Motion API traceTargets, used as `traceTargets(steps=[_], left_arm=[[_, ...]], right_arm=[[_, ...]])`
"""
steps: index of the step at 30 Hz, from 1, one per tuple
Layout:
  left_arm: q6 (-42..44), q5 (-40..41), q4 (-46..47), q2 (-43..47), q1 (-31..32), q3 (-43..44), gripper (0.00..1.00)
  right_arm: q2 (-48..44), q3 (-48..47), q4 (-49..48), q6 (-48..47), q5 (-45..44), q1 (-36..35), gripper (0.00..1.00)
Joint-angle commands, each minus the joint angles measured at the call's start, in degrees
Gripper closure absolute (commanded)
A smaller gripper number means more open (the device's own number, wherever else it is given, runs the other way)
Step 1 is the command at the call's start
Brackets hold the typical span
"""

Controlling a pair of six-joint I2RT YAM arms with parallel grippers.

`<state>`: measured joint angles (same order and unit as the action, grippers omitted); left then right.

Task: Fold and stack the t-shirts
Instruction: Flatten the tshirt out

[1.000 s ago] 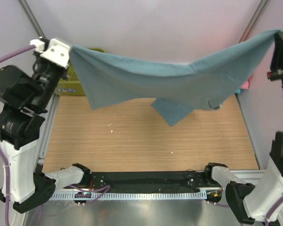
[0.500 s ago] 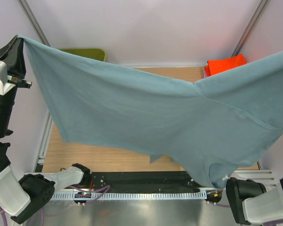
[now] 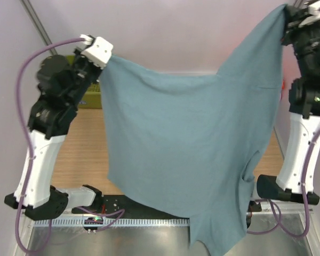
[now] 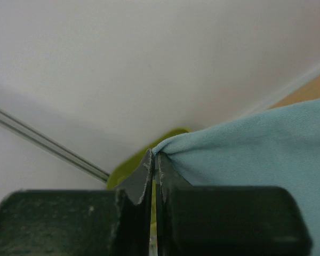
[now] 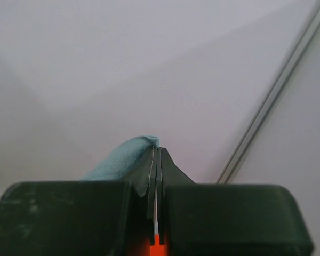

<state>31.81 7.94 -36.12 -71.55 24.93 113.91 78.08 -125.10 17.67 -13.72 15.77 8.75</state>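
**Top external view.** Observe the large dusty blue-grey cloth t-shirt [image 3: 186,154] hanging as an open sheet over the light wood table [image 3: 80,154]. Pinched at one upper corner by the left tool [image 3: 104,57], above the table's far-left area. Pinched at the other by the right tool [image 3: 286,12], higher, above the table's far-right side. Probably held wide apart to let the cloth hang flat before lay-down. Note the olive-green plastic basket [image 3: 90,100] at the table's far-left corner.

**Left wrist view.** Fingers pressed together on a gathered cloth corner.

**Right wrist view.** Fingers pressed together on a cloth edge. Orange patch below, not identifiable.
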Motion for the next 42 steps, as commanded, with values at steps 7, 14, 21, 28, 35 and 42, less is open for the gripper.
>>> traceTargets(steps=[7, 14, 21, 28, 35, 42], left_arm=[[-4.7, -4.0, 3.6, -0.8, -2.3, -30.6, 1.0], [-7.5, -7.0, 13.0, -10.9, -5.3, -44.1, 1.0], [-10.5, -6.2, 15.2, -27.7, -8.4, -37.2, 1.0], [-12.2, -4.2, 16.3, -38.9, -9.7, -28.4, 1.0], [-13.8, -0.9, 17.8, -45.2, -11.1, -22.7, 1.0], [-13.9, 2.5, 17.9, -51.2, -12.9, -14.1, 1.0]], right_arm=[[3.3, 29.3, 1.3, -7.1, 5.8, -2.9, 0.99], [20.7, 28.7, 3.0, -10.3, 4.7, -6.4, 0.99], [37.6, 13.6, 6.2, -10.3, 2.9, -8.8, 0.99], [51.1, -3.3, 8.2, -8.3, -0.7, -8.8, 0.99], [59.1, -11.6, 3.9, -7.8, -5.0, -11.5, 0.99], [64.2, -17.5, -0.6, -8.6, -10.2, -12.0, 0.99]])
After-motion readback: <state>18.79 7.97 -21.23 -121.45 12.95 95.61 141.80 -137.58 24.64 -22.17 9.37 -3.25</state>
